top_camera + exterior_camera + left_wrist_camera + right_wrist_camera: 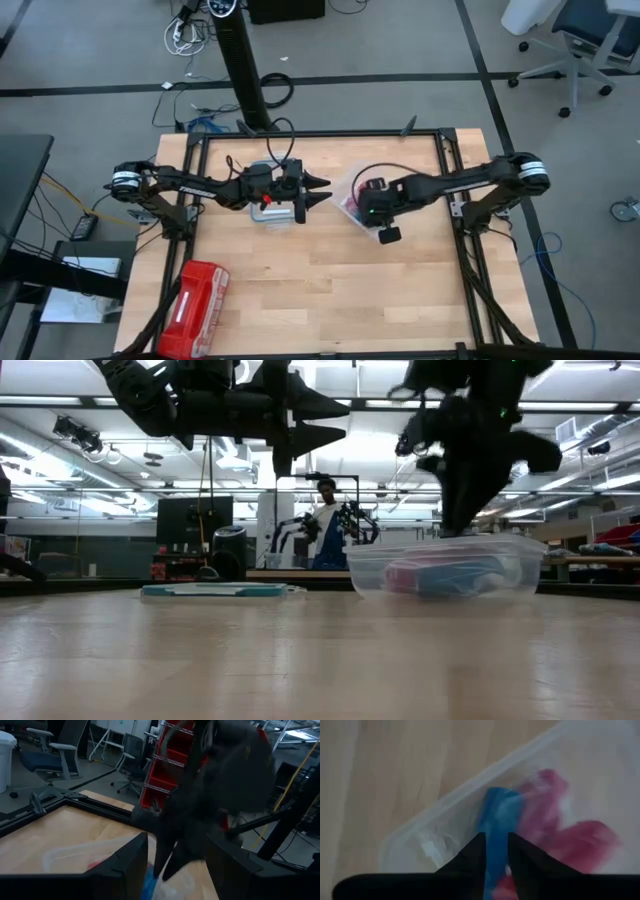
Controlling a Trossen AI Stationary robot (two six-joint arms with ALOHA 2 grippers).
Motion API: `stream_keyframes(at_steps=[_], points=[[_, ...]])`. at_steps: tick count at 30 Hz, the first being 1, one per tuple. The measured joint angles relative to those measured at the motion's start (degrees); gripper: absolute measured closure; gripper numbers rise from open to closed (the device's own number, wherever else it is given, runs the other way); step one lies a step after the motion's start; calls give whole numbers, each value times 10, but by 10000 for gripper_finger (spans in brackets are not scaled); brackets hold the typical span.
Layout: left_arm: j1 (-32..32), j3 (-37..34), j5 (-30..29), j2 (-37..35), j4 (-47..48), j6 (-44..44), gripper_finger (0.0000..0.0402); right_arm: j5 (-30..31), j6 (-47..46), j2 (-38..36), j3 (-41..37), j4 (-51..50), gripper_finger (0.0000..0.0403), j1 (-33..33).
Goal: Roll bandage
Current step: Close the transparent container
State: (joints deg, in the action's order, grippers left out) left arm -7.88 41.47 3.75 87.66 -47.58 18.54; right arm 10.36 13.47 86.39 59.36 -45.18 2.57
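Observation:
The blue bandage point(496, 815) lies in a clear plastic tub point(420, 835) on the right half of the table, next to red-pink rolls point(560, 830). Through the tub wall it shows as a blue mass point(460, 578). My right gripper point(495, 842) reaches steeply down into the tub point(345, 192), with nothing in the gap between its fingers. My left gripper point(322, 190) hovers level and open above the table, just left of the tub, pointing at the right arm. It holds nothing. My right gripper has the blue bandage below its two fingertips point(476, 845), which come from above, slanting down into the tub. The blue shows through the gap and lies below the tips point(497, 805). The bandage lies in the tub among the red-pink rolls.
A red zip pouch point(195, 310) lies near the table's front left corner. A flat pale thing point(272, 212) sits under the left arm's wrist, a low teal slab point(215, 590) in the low view. A person stands far behind the table point(325, 525).

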Motion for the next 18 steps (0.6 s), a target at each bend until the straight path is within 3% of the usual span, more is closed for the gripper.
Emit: stream_keyframes(at_steps=[6,12,18], points=[[0,0,2,0,5,-8,208,22,-55,-91,6,-14,333,-1],[0,0,15,-1,54,-81,209,-68,-179,-141,6,31,335,6],[0,46,-21,-62,287,-132,209,-86,-220,-136,-15,145,337,58]])
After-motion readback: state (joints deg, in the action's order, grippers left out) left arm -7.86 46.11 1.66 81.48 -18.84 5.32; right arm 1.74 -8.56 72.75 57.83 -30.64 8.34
